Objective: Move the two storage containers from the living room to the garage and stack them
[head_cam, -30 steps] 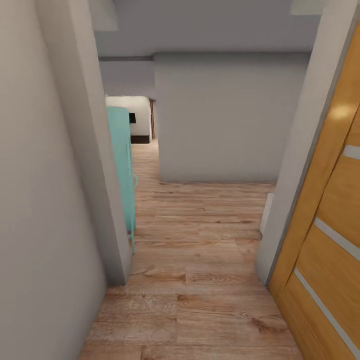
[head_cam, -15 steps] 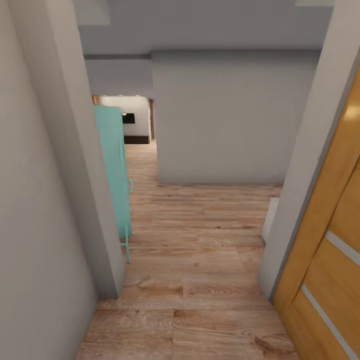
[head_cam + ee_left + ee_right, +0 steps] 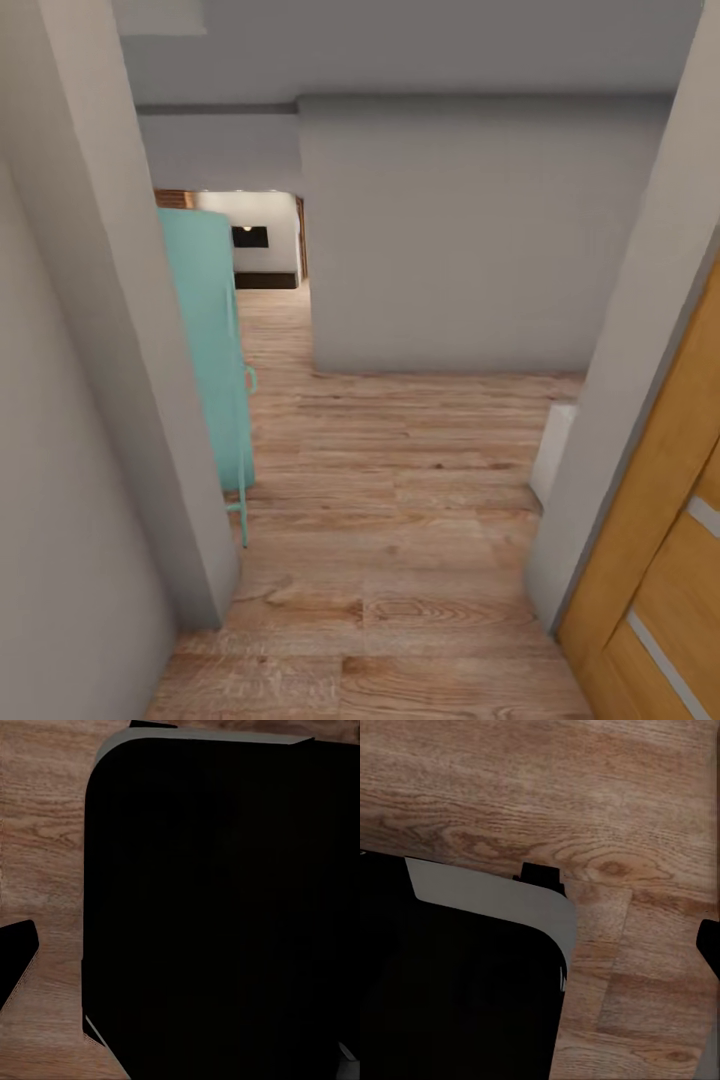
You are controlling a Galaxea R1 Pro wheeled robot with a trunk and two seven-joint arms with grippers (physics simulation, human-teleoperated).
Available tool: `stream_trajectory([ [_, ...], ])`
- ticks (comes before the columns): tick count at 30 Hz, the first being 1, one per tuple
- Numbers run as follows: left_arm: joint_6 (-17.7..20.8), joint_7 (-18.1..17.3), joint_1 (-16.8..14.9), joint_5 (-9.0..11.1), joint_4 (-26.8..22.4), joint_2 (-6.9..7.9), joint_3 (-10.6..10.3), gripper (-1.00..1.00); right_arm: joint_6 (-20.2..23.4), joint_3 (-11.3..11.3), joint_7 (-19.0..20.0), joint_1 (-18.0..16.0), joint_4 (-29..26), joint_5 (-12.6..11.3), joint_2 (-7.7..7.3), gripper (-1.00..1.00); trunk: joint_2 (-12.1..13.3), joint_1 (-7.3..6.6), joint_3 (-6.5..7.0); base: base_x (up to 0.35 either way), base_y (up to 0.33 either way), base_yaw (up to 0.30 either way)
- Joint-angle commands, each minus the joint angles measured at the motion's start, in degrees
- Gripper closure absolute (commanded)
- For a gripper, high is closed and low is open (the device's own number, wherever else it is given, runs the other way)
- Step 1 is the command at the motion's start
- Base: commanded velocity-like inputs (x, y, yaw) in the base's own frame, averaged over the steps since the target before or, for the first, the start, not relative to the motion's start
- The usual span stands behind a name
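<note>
The robot has rolled forward through the doorway; the turquoise folded ironing board on the left looms nearer, the orange-brown door (image 3: 665,560) slips off right; wood plank floor (image 3: 400,500) ahead; grippers' state I cannot tell; containers unseen.

Head view: looking forward and down a hallway. Wrist views: close above the wood plank floor (image 3: 400,560) (shared by all three), facing down.
</note>
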Motion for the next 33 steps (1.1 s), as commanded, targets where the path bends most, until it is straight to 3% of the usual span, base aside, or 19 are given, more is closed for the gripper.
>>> stream_trajectory([
  [1, 0.00, 0.04, -0.02, 0.59, -0.02, -0.01, 0.00, -1.00, -0.34, 0.41, 0.34, -0.07, 0.18, -0.60, 0.00, -1.00, -0.02, 0.03, -0.06, 0.321, -0.001, 0.000],
  [8, 0.02, 0.04, -0.01, 0.59, -0.02, 0.00, 0.00, -1.00, -0.36, 0.49, 0.36, -0.07, 0.18, -0.51, -0.01, -1.00, -0.02, 0.03, -0.06, 0.322, 0.000, 0.000],
  [13, 0.34, 0.04, -0.01, 0.59, -0.02, 0.15, 0.00, -1.00, -0.34, 0.45, 0.29, -0.08, 0.18, 0.88, -0.02, -1.00, -0.02, 0.03, -0.06, 0.322, 0.000, 0.000],
  [33, -0.06, 0.04, -0.01, 0.59, -0.02, 0.07, 0.00, -1.00, -0.44, 0.23, 0.25, -0.08, 0.18, 0.91, 0.20, -1.00, -0.02, 0.03, -0.06, 0.322, 0.000, -0.017],
])
